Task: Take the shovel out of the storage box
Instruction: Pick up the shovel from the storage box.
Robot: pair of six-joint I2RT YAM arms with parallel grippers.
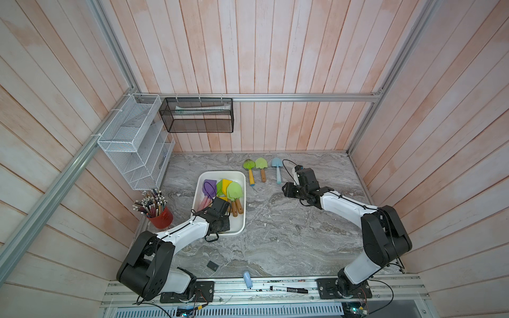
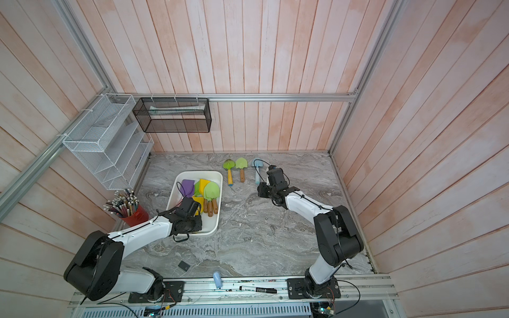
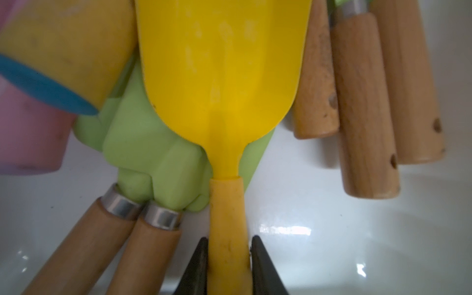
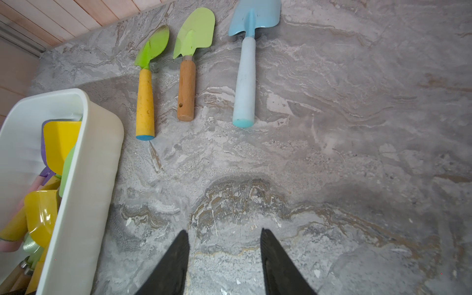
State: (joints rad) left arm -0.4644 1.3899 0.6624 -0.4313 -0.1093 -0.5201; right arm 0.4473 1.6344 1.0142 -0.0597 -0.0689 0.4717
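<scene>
- Marble-patterned tabletop (image 1: 275, 234), walled by pale plank panels; the white storage box (image 1: 223, 172) sits left of centre, crowded with toy shovels.
- Left gripper (image 3: 228, 240) reaches into the box, pinching the handle of the yellow shovel (image 3: 222, 76) (inside the box, its blade over a green blade (image 3: 143, 143)).
- Wooden handles (image 3: 143, 255) crowd in just beside the pinched one.
- Right gripper (image 4: 224, 232) hangs spread and empty over bare marble, near a blue shovel (image 4: 245, 76), last in a row of three outside the box.
- Red pencil cup (image 1: 162, 219) stands near the box.
</scene>
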